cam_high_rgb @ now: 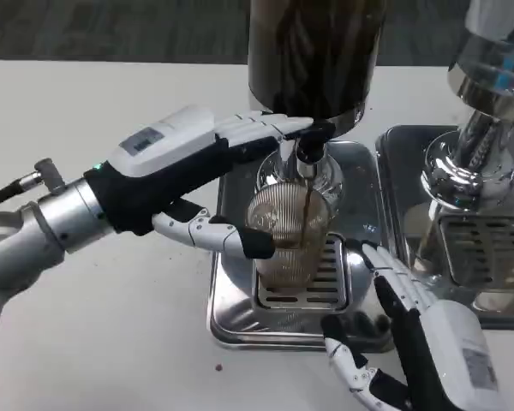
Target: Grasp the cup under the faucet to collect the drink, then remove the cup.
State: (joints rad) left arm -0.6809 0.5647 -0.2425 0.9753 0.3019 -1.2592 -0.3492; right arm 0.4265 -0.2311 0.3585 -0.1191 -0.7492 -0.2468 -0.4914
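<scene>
Cup (289, 240) on drip tray (240, 317), under faucet (307, 158).

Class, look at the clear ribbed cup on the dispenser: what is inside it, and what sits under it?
Inside the cup: a dark stream falling from the faucet, brown drink pooled low. Under it: the slotted drip grate. The left hand partly covers the cup's left side.

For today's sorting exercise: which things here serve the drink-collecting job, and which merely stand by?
In the job:
ribbed clear plastic cup
dark drink dispenser's faucet
steel drip tray
left hand
right hand

Standing by:
second chrome dispenser
its own steel tray
</scene>
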